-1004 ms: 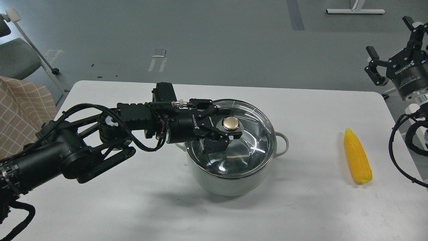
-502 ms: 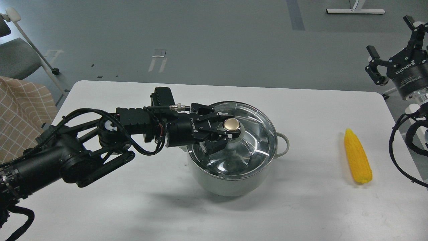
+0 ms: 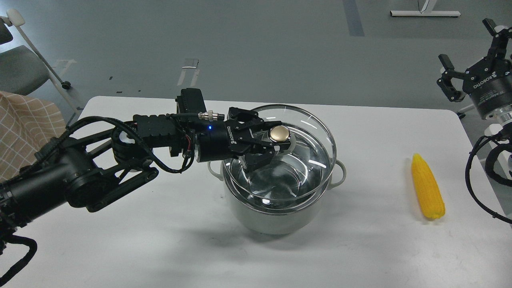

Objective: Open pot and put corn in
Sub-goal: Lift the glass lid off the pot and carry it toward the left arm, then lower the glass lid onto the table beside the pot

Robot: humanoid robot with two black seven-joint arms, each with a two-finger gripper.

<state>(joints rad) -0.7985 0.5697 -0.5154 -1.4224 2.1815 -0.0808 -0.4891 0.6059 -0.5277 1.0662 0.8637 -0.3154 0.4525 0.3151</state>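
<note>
Left gripper (image 3: 276,146) has its fingers clamped on the gold knob (image 3: 279,134), lid (image 3: 308,132) lifted and tilted above the pot (image 3: 276,216) mid-table (image 3: 160,240). Corn (image 3: 428,187) lies well off to the right. Right gripper (image 3: 468,52) is wide open, holding nothing, beyond the table's right edge.

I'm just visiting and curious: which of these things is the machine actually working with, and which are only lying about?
Part of the job:
- pot on the white table
- glass lid, lifted and tilted, its gold knob gripped by the left claw
- corn, lying untouched on the table

Just lying about:
- checked cloth
- grey chair
- right claw, open and idle
</note>
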